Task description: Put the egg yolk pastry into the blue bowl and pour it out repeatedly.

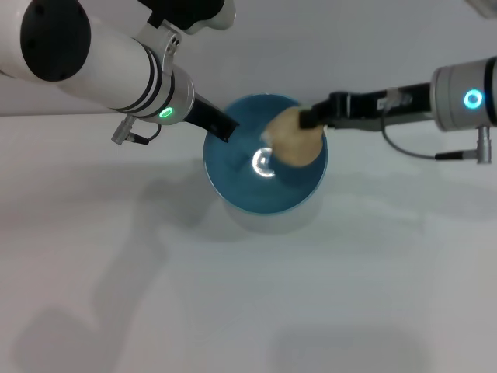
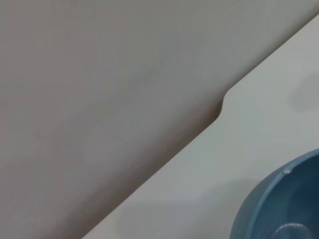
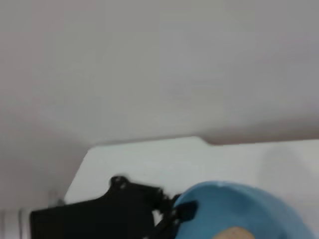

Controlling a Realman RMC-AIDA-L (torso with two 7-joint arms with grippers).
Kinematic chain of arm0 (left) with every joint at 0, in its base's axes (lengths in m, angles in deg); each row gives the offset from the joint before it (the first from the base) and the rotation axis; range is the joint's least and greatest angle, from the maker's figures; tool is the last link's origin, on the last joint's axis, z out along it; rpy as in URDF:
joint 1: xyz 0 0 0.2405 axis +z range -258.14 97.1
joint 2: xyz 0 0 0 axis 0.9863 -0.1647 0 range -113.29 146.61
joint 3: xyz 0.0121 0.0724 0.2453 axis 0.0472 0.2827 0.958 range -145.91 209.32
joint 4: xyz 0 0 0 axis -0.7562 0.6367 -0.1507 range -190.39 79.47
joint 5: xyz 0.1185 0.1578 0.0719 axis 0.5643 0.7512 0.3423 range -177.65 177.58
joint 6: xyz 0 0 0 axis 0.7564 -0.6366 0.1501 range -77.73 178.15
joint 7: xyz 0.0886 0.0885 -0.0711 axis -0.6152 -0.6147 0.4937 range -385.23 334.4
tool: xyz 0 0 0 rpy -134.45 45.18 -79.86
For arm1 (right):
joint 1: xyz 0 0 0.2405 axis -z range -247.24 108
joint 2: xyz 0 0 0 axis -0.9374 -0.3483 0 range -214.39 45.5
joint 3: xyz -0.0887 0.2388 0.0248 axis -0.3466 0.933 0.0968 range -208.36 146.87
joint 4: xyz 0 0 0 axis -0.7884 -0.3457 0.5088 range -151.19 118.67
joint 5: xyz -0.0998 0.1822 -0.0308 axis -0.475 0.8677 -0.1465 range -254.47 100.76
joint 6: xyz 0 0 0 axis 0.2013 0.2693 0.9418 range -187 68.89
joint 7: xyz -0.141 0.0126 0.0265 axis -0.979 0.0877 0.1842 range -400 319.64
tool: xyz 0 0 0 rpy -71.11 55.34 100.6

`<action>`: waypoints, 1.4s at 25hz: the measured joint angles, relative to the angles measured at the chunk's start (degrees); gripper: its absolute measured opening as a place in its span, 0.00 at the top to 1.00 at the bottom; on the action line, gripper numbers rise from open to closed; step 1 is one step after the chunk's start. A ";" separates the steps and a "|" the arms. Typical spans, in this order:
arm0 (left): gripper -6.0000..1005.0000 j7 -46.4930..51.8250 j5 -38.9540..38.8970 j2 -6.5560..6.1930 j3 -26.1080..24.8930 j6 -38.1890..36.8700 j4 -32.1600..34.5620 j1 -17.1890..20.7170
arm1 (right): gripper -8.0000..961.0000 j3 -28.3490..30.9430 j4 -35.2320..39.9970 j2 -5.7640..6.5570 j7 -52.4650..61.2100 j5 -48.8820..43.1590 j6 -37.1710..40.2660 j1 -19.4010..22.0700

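The blue bowl [image 1: 233,171] is in the middle of the head view, and a pale shadow on the white table lies under it. My left gripper [image 1: 224,128] is shut on the bowl's left rim. My right gripper [image 1: 305,120] reaches in from the right, shut on the beige egg yolk pastry [image 1: 295,144], and holds it over the right inner side of the bowl. The left wrist view shows part of the bowl [image 2: 279,204]. The right wrist view shows the bowl [image 3: 239,204], a sliver of the pastry [image 3: 232,233] and the left gripper [image 3: 172,219] on the rim.
The white table [image 1: 248,311] spreads around the bowl. Its far edge, with a notch [image 2: 222,107], shows in the left wrist view. A grey wall lies behind it.
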 joint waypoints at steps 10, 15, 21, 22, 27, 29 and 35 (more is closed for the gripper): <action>0.99 -0.32 0.12 -0.10 -0.01 -0.24 0.51 0.18 | 0.96 0.18 -0.32 0.18 -3.82 -0.76 -0.06 -2.32; 0.99 -0.33 0.12 -0.10 -0.01 -0.24 0.51 0.20 | 0.96 0.54 -0.50 0.30 -5.49 -0.71 -0.18 -2.57; 0.99 -0.53 0.10 -0.09 -0.01 -0.32 0.51 0.10 | 0.82 1.18 -0.18 0.35 -5.79 -0.69 -0.07 -2.38; 0.99 -0.53 0.10 -0.09 -0.01 -0.32 0.51 0.10 | 0.81 1.99 0.10 0.25 -5.78 -0.67 -0.03 -2.26; 0.99 -0.55 0.12 -0.09 -0.01 -1.78 0.51 0.60 | 0.77 7.58 4.72 0.07 -5.60 -0.74 0.18 0.03; 0.99 -0.57 0.11 -0.09 -0.01 -2.98 0.51 1.11 | 0.77 8.82 8.10 0.03 -5.53 -1.38 0.84 2.17; 0.99 -0.57 -0.13 -0.06 0.00 -9.41 0.50 4.06 | 0.77 7.98 13.86 -0.64 -9.61 -2.19 7.42 12.71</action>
